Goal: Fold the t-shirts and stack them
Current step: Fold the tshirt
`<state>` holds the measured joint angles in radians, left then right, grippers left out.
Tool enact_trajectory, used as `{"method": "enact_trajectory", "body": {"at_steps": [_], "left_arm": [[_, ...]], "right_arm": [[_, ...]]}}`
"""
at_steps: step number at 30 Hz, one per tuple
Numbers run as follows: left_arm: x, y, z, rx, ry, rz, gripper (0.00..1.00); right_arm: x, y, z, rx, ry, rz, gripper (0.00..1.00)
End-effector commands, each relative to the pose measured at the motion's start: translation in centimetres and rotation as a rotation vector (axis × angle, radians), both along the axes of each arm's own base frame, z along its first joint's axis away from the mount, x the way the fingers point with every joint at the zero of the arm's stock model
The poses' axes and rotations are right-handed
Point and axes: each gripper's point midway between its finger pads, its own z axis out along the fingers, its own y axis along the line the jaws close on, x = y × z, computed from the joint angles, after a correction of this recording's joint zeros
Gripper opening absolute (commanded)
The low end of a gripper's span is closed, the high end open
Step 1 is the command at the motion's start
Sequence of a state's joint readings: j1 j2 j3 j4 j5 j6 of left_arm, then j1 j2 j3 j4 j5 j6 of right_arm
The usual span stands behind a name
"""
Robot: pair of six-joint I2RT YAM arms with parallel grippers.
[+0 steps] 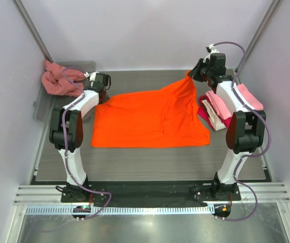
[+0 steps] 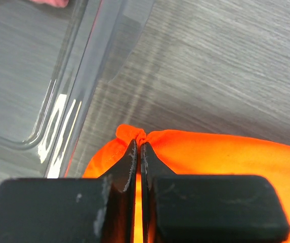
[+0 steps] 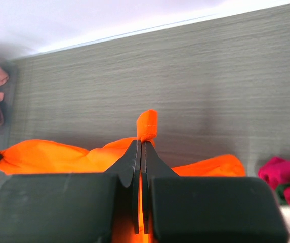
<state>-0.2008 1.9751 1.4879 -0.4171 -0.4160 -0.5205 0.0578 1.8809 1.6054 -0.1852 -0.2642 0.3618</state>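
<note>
- We see the bright orange short-sleeved cloth t-shirt [image 1: 150, 119] spread mostly flat at the centre of the grey wood-grain table [image 1: 150, 162].
- The left gripper [image 2: 138, 144] sits at the shirt's 10 o'clock corner. Its fingers are pressed together on a small pinch of orange cloth, low near the table.
- The right gripper [image 3: 140, 144] is at the 1 o'clock corner, clamped likewise on a bunched tip. The cloth rises there in a peak.
- A crumpled dusty salmon-pink t-shirt [image 1: 58, 81] lies in the clear grey plastic tray [image 1: 41, 109] at the table's 10 o'clock, near the left gripper.
- At 3 o'clock, a folded light pink t-shirt [image 1: 218, 104] tops a stack. A crimson red t-shirt [image 1: 204, 114] shows beneath, partly hidden by the right arm.
</note>
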Motion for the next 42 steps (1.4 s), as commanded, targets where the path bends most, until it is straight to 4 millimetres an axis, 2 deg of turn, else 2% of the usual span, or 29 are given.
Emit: {"method": "enact_trajectory", "body": {"at_steps": [1,2,3,4,5,6,7,8,10,12,13,14,15,16,18,23,29,30,31,32,34,35,42], "left_arm": [[1.0,0.8,3.1,0.004,-0.142,0.033,0.0],[1.2,0.7,3.2,0.001,-0.163,0.034,0.0],[0.8,0.8,2.7,0.001,-0.157,0.033,0.0],[0.7,0.8,2.7,-0.001,-0.163,0.033,0.0],[0.7,0.8,2.7,-0.001,-0.171,0.034,0.0],[1.0,0.8,2.9,-0.007,-0.195,0.033,0.0],[0.7,0.9,2.4,-0.005,-0.192,0.036,0.0],[0.9,0.9,2.7,-0.009,-0.214,0.04,0.0],[0.6,0.9,2.1,-0.015,-0.224,0.04,0.0],[1.1,0.2,2.5,-0.042,-0.268,0.012,0.0],[1.0,0.2,2.1,-0.045,-0.266,0.005,0.0],[1.5,-0.2,2.4,-0.061,-0.295,-0.009,0.0],[1.6,-0.4,2.2,-0.066,-0.299,-0.017,0.0],[1.7,-0.5,2.1,-0.07,-0.303,-0.025,0.0],[2.1,-0.8,2.2,-0.076,-0.321,-0.044,0.0],[3.1,-1.6,3.1,-0.101,-0.407,-0.08,0.0],[2.4,-1.7,3.3,-0.128,-0.429,-0.077,0.0],[2.3,-1.7,3.3,-0.133,-0.435,-0.073,0.0],[1.8,-1.7,2.7,-0.138,-0.424,-0.069,0.0],[1.7,-1.7,3.1,-0.144,-0.443,-0.068,0.0],[1.0,-1.4,2.4,-0.15,-0.437,-0.052,0.0],[0.9,-1.3,2.7,-0.153,-0.453,-0.047,0.0],[-0.9,-0.6,2.4,-0.175,-0.486,0.002,0.0]], "right_arm": [[-1.6,0.5,1.9,-0.006,-0.061,0.008,0.01],[-2.2,0.6,2.7,-0.006,-0.077,0.005,0.01],[-2.6,0.5,2.6,-0.008,-0.077,0.001,0.01],[-3.3,0.6,1.6,-0.01,-0.059,0.003,0.01],[-3.9,0.5,2.2,-0.013,-0.073,-0.004,0.01],[-4.3,0.5,2.2,-0.015,-0.072,-0.007,0.01],[-5.0,0.6,1.3,-0.018,-0.052,-0.007,0.01],[-5.6,0.6,1.8,-0.024,-0.066,-0.016,0.01],[-6.8,1.2,0.4,-0.033,-0.038,-0.013,0.01],[-7.8,1.3,0.7,-0.05,-0.049,-0.03,0.01],[-8.6,1.4,-0.5,-0.061,-0.028,-0.034,0.01],[-9.2,1.9,-0.6,-0.069,-0.027,-0.03,0.01],[-9.7,1.5,-0.3,-0.08,-0.038,-0.055,0.01],[-10.4,1.7,-1.2,-0.086,-0.021,-0.058,0.01],[-11.3,2.0,-1.6,-0.096,-0.017,-0.067,0.01],[-13.5,1.0,-2.8,-0.122,-0.014,-0.133,0.01],[-15.3,0.5,-3.9,-0.105,-0.003,-0.157,0.01],[-15.8,0.4,-4.6,-0.108,0.01,-0.161,0.01],[-16.0,0.2,-4.7,-0.108,0.011,-0.171,0.01],[-16.3,0.0,-4.9,-0.109,0.012,-0.179,0.01],[-17.1,-0.3,-5.5,-0.109,0.018,-0.187,0.01],[-17.4,-0.4,-5.6,-0.107,0.02,-0.188,0.01],[-20.6,-0.6,-7.5,-0.101,0.038,-0.188,0.01]]}}
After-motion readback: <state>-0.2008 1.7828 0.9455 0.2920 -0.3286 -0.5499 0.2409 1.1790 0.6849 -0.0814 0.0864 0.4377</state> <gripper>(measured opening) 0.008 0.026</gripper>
